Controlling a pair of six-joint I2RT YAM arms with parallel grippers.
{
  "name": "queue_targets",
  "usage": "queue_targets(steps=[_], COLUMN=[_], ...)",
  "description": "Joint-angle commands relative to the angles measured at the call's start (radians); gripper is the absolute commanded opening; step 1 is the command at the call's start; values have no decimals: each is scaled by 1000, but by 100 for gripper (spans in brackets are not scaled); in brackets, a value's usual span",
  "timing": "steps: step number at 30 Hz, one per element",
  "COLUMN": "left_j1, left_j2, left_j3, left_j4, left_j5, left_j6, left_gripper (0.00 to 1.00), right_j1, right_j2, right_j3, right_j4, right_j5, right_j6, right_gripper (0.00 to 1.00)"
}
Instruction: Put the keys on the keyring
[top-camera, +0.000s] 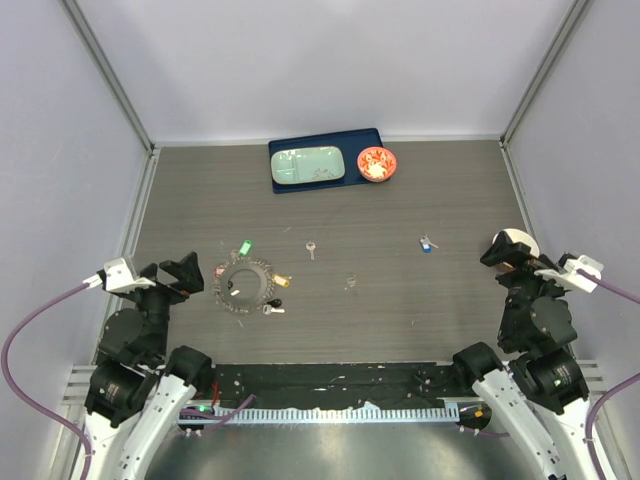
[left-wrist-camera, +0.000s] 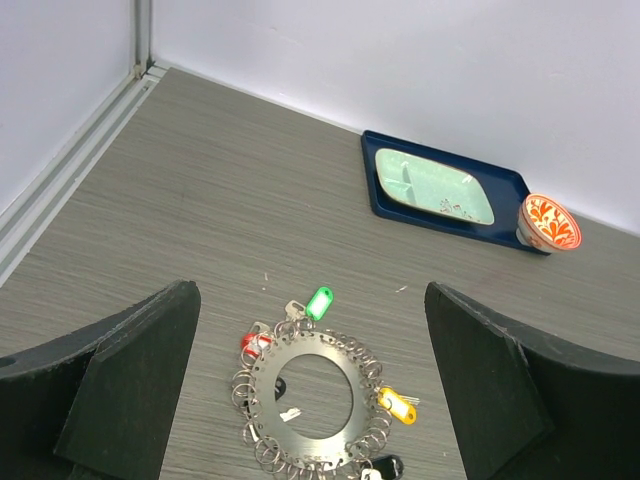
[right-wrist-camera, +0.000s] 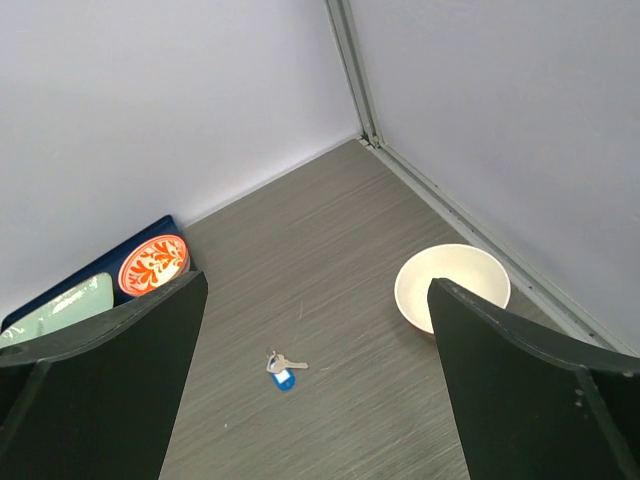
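**Desk:** What do you have up close?

**Me:** Closest to my overhead lens are the two arms. My left gripper (top-camera: 190, 274) hangs just left of the keyring (top-camera: 258, 275), with its jaws spread wide and nothing between them.

**Desk:** And the other one?

**Me:** My right gripper (top-camera: 500, 252) sits far to the right of the keyring. Its jaws are spread too and empty, and a white bowl (right-wrist-camera: 450, 270) lies close by.

**Desk:** Where are the keys?

**Me:** All are flat on the bench (top-camera: 400, 310). The yellow-headed key (top-camera: 281, 281) touches the keyring's right edge, but I cannot tell whether it is threaded on. The silver key (top-camera: 311, 249) lies beyond and to the right of the keyring, apart from it. The blue-headed key (top-camera: 427, 243) is well to the right of the keyring.

**Desk:** Anything else?

**Me:** A green tag (left-wrist-camera: 319, 301) and a red tag (left-wrist-camera: 255, 343) sit on the keyring's far fringe. A small wire loop (top-camera: 351, 284) lies to its right. Far beyond the keyring is a blue tray (top-camera: 325, 186) carrying a pale green plate (top-camera: 308, 165), and a red patterned bowl (top-camera: 377, 164) sits at the tray's right end.
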Motion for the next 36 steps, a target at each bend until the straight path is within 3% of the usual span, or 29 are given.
queue_targets(steps=[1, 36], left_j1=[4, 97], left_j2=[-11, 5], left_j3=[5, -10], left_j4=[18, 48], left_j5=[4, 40], left_j6=[6, 15], left_gripper=[100, 100], right_j1=[-1, -1], right_j2=[-47, -59], right_j3=[-32, -49], right_j4=[32, 20], right_j5=[21, -37], right_j6=[-12, 22], right_gripper=[100, 99])
